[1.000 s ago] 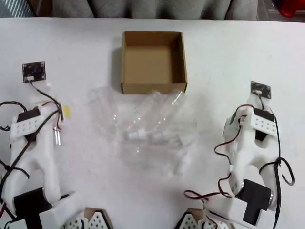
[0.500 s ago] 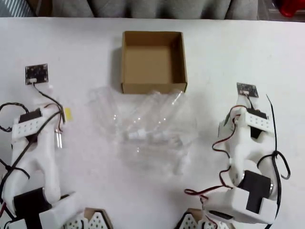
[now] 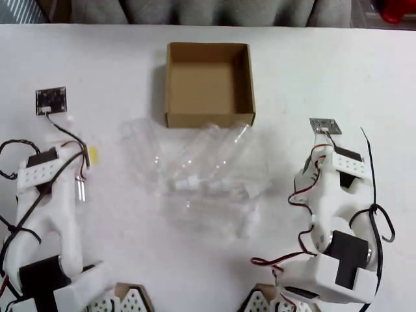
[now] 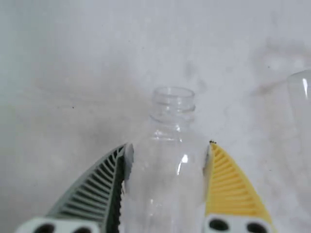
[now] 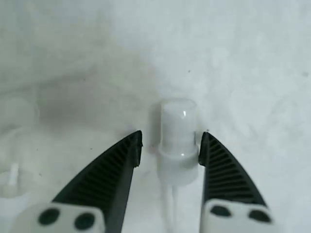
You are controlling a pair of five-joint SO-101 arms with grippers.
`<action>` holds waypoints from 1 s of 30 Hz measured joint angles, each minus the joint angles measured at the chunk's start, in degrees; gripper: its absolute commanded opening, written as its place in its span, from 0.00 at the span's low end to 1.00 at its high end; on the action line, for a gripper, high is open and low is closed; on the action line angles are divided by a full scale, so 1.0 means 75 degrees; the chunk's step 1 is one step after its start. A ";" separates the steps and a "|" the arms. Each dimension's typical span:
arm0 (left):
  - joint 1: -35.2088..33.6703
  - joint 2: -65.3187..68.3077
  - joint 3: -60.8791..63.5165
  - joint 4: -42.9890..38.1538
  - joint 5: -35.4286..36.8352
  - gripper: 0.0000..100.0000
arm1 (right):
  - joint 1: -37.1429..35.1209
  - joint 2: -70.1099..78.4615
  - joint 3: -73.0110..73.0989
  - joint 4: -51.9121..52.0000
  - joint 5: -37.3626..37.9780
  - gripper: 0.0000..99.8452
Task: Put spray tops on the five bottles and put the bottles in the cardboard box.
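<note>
no legible text, label, brand, number or sign in any view.
</note>
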 measured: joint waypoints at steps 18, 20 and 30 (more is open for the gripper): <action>0.0012 0.0000 0.0000 0.0000 0.0000 0.02 | 0.0012 -0.0047 0.0000 -0.0047 0.0047 0.02; 0.0012 0.0000 0.0000 0.0000 0.0000 0.02 | 0.0035 -0.0293 0.0000 0.0141 0.0047 0.02; 0.0012 -0.1571 0.0000 0.1465 0.0000 0.02 | 0.0035 -0.3481 0.0000 0.1840 0.0059 0.02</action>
